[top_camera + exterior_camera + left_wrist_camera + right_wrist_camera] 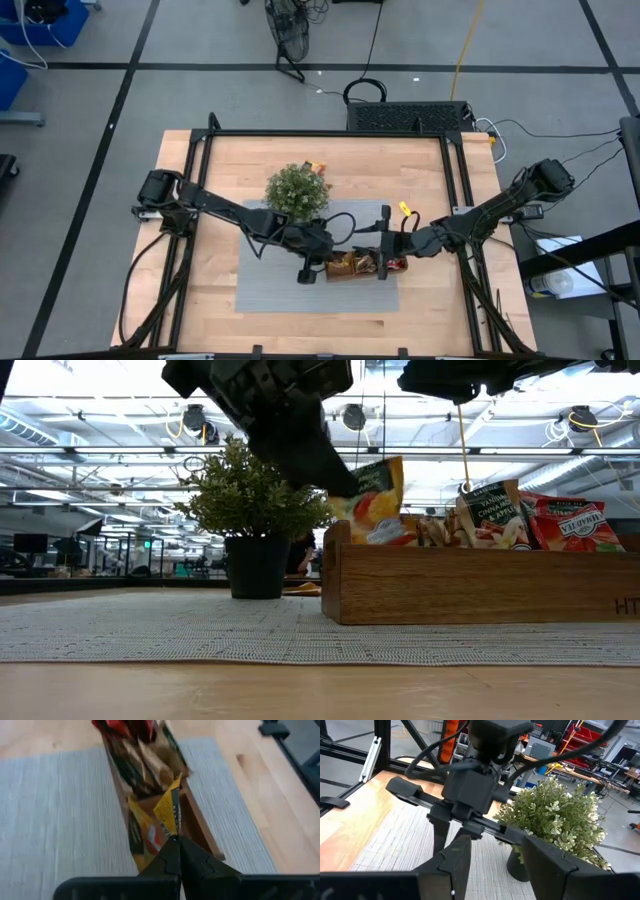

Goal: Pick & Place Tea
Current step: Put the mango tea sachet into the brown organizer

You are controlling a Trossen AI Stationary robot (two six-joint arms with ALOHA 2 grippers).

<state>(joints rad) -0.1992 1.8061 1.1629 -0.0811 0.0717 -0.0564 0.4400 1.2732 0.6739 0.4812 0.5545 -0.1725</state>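
Obstacles: plant (297,190) at 10 to 11 o'clock of tray (352,273); both arms crowd above tray. Mat (262,290) at 9 o'clock open.

Even overhead light falls on the table (200,160) in the high view, shadows faint. In the low view, bright ceiling lamps (195,420) across the upper frame backlight the dark plant (250,500); the wood at the bottom edge is blurred. The left wrist view is soft throughout.
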